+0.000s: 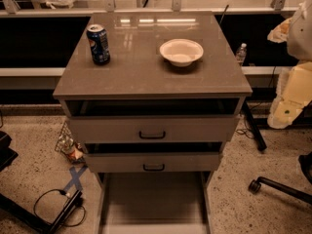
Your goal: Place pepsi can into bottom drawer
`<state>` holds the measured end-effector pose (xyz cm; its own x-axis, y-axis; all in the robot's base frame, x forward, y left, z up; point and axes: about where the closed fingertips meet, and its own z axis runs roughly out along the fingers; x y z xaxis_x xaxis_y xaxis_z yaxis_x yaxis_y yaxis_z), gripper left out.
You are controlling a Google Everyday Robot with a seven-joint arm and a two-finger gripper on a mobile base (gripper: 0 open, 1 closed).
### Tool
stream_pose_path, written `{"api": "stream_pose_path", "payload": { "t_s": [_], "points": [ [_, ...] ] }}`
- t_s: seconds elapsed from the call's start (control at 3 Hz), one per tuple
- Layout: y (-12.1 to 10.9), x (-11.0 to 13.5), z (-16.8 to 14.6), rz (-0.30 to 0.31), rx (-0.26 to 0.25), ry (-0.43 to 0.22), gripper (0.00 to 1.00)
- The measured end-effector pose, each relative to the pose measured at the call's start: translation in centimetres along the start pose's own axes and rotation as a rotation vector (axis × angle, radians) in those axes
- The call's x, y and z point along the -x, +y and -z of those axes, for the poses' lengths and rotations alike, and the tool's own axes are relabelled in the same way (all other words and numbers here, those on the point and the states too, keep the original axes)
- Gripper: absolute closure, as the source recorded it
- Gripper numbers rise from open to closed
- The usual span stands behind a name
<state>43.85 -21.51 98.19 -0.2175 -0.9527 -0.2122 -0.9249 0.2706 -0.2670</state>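
Pepsi can (98,44) stands upper left on the cabinet top (146,69), likely light, stiff and slick, best pinched mid-body; gripper's at the right edge of the frame, but its state I cannot tell.

The bottom drawer (153,199), pulled out below the cabinet (151,92), runs off the lower edge, so its front end is cut away and its floor is blurred. The upper drawers (152,129) show only dark slits under the surface (146,67) (nothing inside can be made out). Right of the cabinet, cream-white arm (292,87) segments are cropped by the picture's edge; the gripper lies partly in view. Behind the cabinet's right corner, a bottle (241,52) is too small to read. Left of the cabinet, crumpled litter (68,147) is too blurred to identify.
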Motion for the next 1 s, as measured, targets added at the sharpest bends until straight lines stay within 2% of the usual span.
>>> {"api": "stream_pose_path", "payload": {
  "t_s": [0.33, 0.67, 1.0],
  "points": [
    [0.0, 0.0, 0.0, 0.000, 0.000, 0.000, 0.00],
    [-1.1, 1.7, -1.3, -0.010, -0.011, -0.080, 0.00],
    [-3.5, 5.9, -3.6, -0.021, -0.013, -0.237, 0.00]
  ]
}}
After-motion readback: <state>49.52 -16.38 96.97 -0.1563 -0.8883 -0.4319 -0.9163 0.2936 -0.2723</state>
